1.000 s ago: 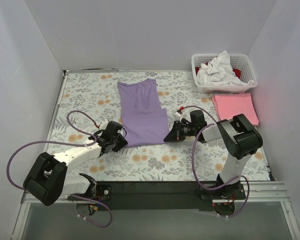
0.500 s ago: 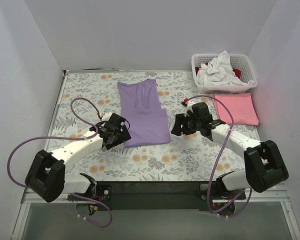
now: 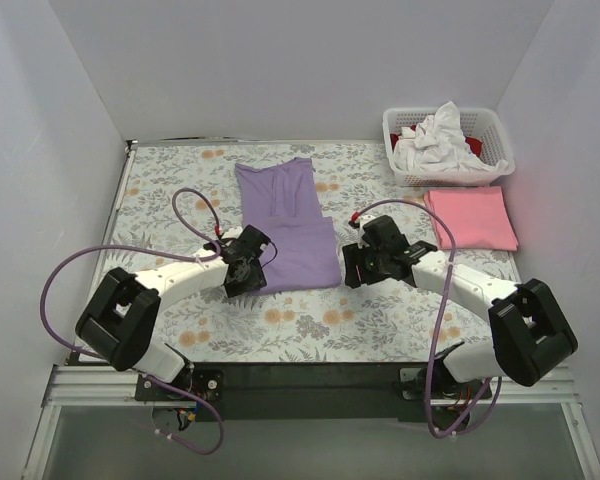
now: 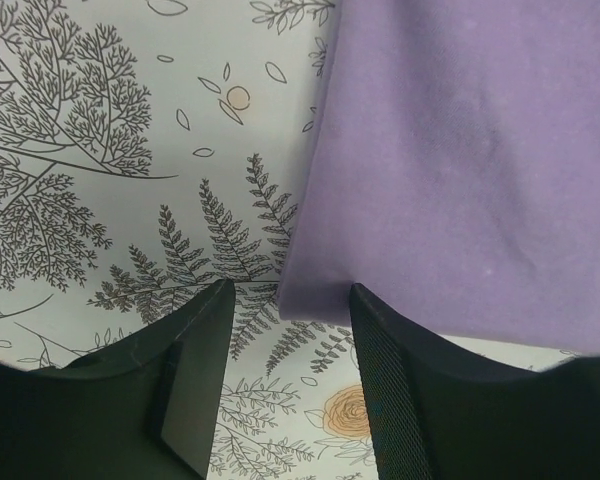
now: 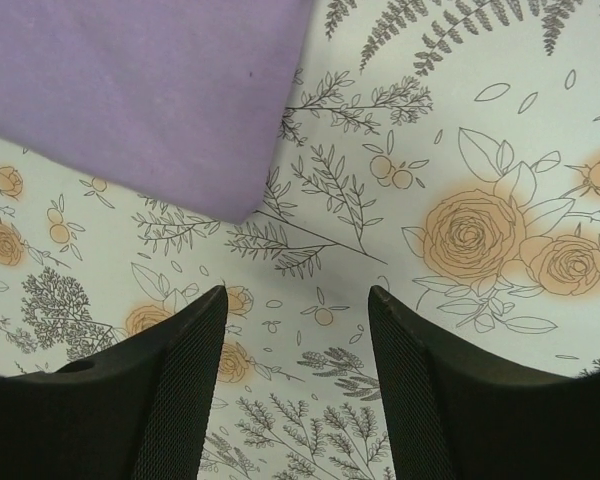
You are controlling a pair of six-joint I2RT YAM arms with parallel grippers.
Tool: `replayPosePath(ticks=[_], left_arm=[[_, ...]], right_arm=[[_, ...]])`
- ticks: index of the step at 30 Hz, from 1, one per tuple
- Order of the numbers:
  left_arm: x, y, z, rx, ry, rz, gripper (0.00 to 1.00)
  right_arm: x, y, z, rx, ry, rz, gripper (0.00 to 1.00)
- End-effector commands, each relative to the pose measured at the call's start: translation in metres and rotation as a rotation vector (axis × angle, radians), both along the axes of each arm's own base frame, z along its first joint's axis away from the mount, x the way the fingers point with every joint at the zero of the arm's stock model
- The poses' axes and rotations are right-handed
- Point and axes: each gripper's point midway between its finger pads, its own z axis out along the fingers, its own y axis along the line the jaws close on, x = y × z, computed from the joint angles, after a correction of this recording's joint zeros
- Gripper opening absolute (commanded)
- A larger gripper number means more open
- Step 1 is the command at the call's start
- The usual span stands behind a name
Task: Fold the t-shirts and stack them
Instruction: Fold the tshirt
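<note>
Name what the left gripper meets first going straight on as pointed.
Likely a corner of the lavender t-shirt, lying just ahead of the left gripper; depth is unclear, so perhaps the floral cloth beside it.

Top cam: high behind the arm bases (image 3: 175,372), covers the whole surface (image 3: 160,185). Wrist cams: close, looking down. All three share the lavender t-shirt (image 3: 285,230), near hem.

It's a robot test cell, lab-bench style: plain white panels (image 3: 280,70) box the table in on three sides, the left arm (image 3: 175,280) and right arm (image 3: 470,285) stand on a bare aluminium frame (image 3: 550,375), and purple cables (image 3: 55,285) loop loose over a floral cloth (image 3: 160,190).
</note>
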Motion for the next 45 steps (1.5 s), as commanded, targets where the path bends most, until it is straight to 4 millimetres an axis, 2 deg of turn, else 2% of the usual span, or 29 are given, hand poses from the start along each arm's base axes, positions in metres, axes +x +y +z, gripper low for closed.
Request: replayPosePath(ticks=[1,9,12,15,16,19,32,37,40,45], left_arm=[[-0.002,-0.003,-0.003,0.003,0.006,-0.007,0.48],[-0.019,0.005,-0.030,0.047,0.081,-0.004,0.44],[-0.023,0.007,-0.039,0.060,0.101,-0.006,0.36],[-0.026,0.007,-0.044,0.059,0.117,-0.013,0.24],[-0.028,0.006,-0.044,0.055,0.122,-0.017,0.15],[-0.029,0.005,-0.045,0.047,0.124,-0.025,0.01],[-0.034,-0.001,-0.037,-0.008,0.113,-0.040,0.00],[-0.033,-0.002,-0.035,-0.016,0.106,-0.043,0.00],[-0.033,-0.003,-0.035,-0.018,0.105,-0.043,0.00],[-0.034,-0.002,-0.029,-0.031,0.089,-0.033,0.00]], right_arm=[[0.009,0.015,0.014,-0.008,-0.041,0.010,0.64],[0.011,0.029,0.012,-0.077,-0.056,0.017,0.63],[0.010,0.033,0.008,-0.095,-0.042,0.015,0.62],[0.010,0.036,0.005,-0.112,-0.026,0.005,0.61],[0.011,0.039,0.006,-0.109,-0.026,0.000,0.61],[0.012,0.043,0.004,-0.116,-0.012,-0.005,0.59],[0.018,0.051,-0.011,-0.138,0.039,-0.048,0.51],[0.016,0.049,-0.026,-0.181,0.067,-0.048,0.47],[0.007,0.042,-0.039,-0.219,0.105,-0.042,0.46],[-0.018,0.030,-0.059,-0.291,0.182,-0.006,0.43]])
